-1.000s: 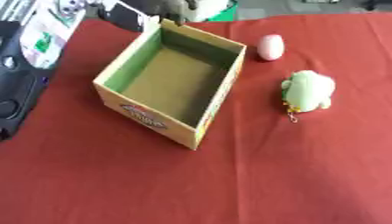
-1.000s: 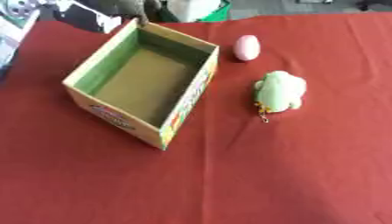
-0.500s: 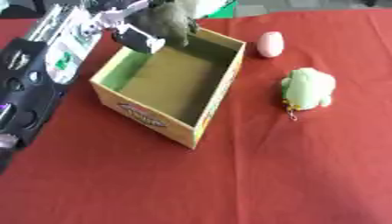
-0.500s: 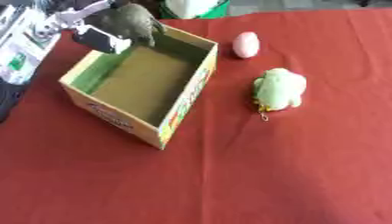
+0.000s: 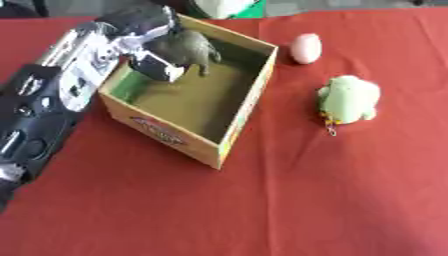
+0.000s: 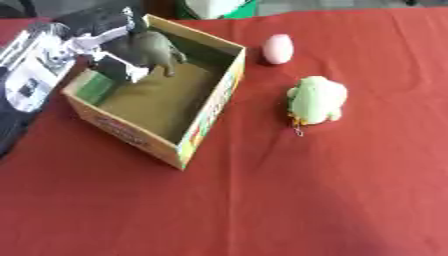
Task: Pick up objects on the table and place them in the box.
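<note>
Grey toy (image 5: 188, 47), legs down, over box (image 5: 249, 107)

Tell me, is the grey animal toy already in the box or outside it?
In, but not released: the left hand holds the grey toy over the box interior, inside its walls.

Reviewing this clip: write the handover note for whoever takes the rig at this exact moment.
Left hand: over the box, fingers curled round a grey animal toy, which hangs inside the box's far end, not yet released.
Right hand: not in view.
On the red cloth, right of the box: pink egg and green plush.
Done: no other item shows in the box.
Left: release the toy, then box the egg and plush.
</note>
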Controlling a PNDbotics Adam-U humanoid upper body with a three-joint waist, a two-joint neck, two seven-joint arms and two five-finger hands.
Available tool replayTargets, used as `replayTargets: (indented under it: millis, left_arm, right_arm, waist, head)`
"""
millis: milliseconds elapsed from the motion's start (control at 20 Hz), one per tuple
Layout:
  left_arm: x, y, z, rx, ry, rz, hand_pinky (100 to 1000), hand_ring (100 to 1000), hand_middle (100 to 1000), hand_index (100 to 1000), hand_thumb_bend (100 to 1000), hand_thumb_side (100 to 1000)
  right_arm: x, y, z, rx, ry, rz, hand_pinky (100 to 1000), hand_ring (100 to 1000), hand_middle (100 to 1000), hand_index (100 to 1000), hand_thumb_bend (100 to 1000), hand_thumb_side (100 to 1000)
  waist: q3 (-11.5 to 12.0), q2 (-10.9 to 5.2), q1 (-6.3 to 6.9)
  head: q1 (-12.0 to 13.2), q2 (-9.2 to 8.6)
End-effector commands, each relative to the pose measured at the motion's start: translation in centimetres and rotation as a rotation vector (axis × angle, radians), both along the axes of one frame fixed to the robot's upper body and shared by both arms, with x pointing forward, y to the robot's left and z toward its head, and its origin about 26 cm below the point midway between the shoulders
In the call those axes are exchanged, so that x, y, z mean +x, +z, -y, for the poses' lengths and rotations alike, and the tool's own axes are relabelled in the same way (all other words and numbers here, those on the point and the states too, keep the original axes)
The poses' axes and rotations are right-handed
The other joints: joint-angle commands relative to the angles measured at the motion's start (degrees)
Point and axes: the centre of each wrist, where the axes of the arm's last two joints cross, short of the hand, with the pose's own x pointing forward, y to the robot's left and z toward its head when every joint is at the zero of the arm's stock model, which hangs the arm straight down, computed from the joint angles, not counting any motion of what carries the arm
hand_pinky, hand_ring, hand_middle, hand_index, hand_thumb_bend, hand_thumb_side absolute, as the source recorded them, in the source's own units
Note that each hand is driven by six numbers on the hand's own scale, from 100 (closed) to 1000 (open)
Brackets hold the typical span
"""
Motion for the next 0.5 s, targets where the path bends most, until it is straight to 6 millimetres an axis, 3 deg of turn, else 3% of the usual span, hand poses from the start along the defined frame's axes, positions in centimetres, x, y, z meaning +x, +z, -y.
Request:
replayTargets:
  millis: [50,100,300,450,500]
  left_arm:
    - [0.22,0.59,-0.45,0.035,0.006,-0.001,565,618,557,629,100,441]
    - [0.36,0.34,-0.57,0.055,0.01,-0.019,570,635,577,653,100,462]
    - [0.59,0.21,-0.82,0.123,0.017,-0.054,605,734,692,769,306,592]
    - [0.51,0.54,-0.9,0.168,0.024,-0.042,646,835,804,875,623,759]
    - [0.47,0.68,-0.93,0.185,0.03,-0.037,660,858,828,898,689,781]
  right_arm:
    - [-0.33,0.95,0.0,-0.005,0.006,0.034,789,832,731,846,100,1000]
    - [-0.33,0.98,-0.01,-0.006,0.006,0.034,789,832,732,846,100,1000]
    - [-0.3,1.33,-0.05,-0.014,0.007,0.041,788,830,733,846,100,1000]
    - [-0.3,1.54,-0.06,-0.021,0.009,0.047,789,831,733,844,100,999]
    - [-0.3,1.64,-0.04,-0.027,0.008,0.05,789,831,733,844,100,998]
  waist:
    - [-0.1,-1.05,-0.21]
    - [-0.2,-1.06,-0.22]
    - [-0.2,-1.15,-0.29]
    - [-0.2,-1.23,-0.36]
    - [-0.2,-1.25,-0.42]
  head:
    - [-0.1,0.11]
    - [-0.1,0.16]
    - [-0.1,0.33]
    - [-0.1,0.4]
    - [0.0,0.45]
